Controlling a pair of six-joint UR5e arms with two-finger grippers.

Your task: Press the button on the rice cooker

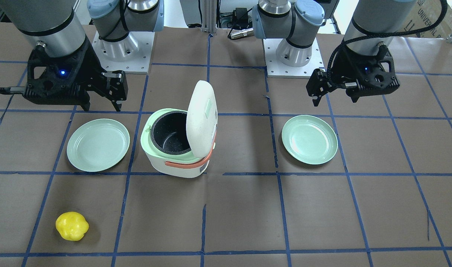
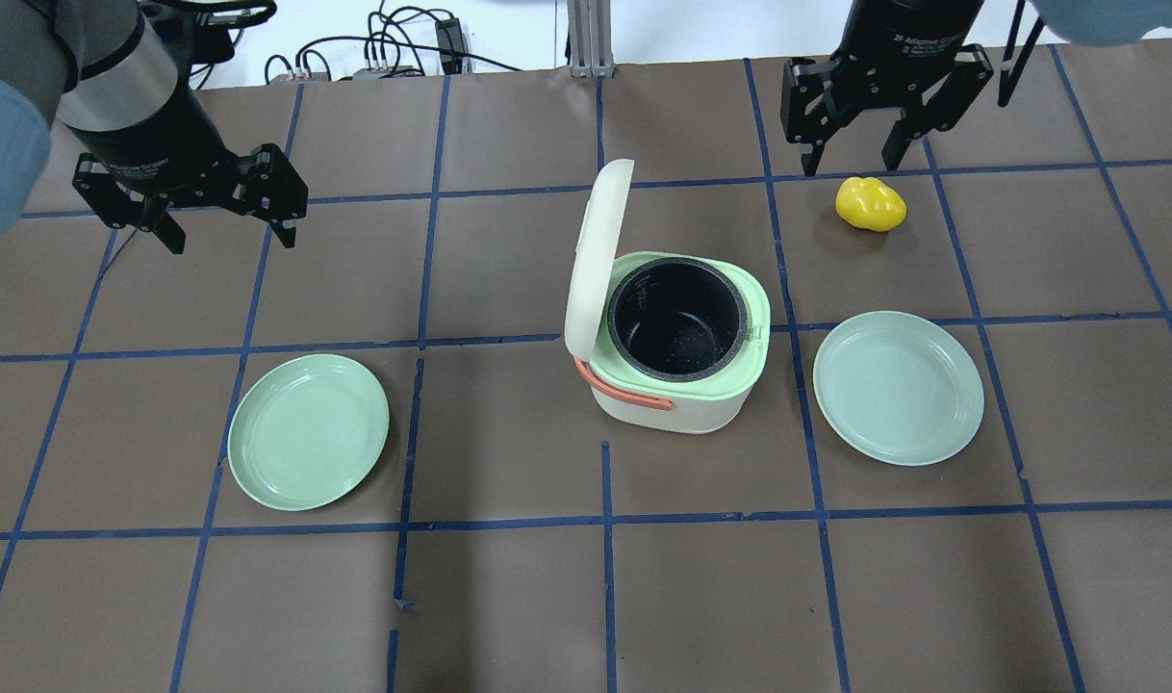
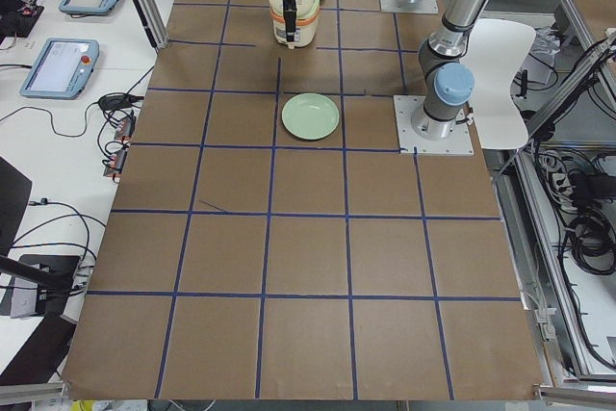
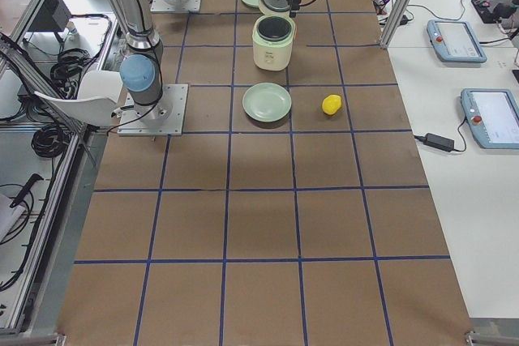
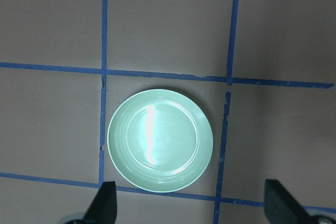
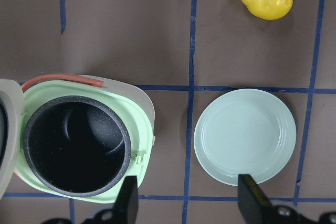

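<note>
The white and pale green rice cooker (image 2: 677,337) stands mid-table with its lid (image 2: 596,260) upright and open, showing the empty black pot (image 6: 76,148). A small latch tab (image 6: 153,140) sticks out on its rim, on the side away from the lid. The cooker also shows in the front view (image 1: 177,142). My right gripper (image 2: 851,166) is open and empty, high above the table beyond the cooker, and it shows in its wrist view (image 6: 190,200). My left gripper (image 2: 232,239) is open and empty, far to the cooker's left, above a plate (image 5: 160,140).
Two pale green plates lie on the table, one to the cooker's left (image 2: 309,430) and one to its right (image 2: 899,387). A yellow pepper (image 2: 870,203) lies beyond the right plate, below my right gripper. Blue tape lines grid the brown table (image 2: 509,597).
</note>
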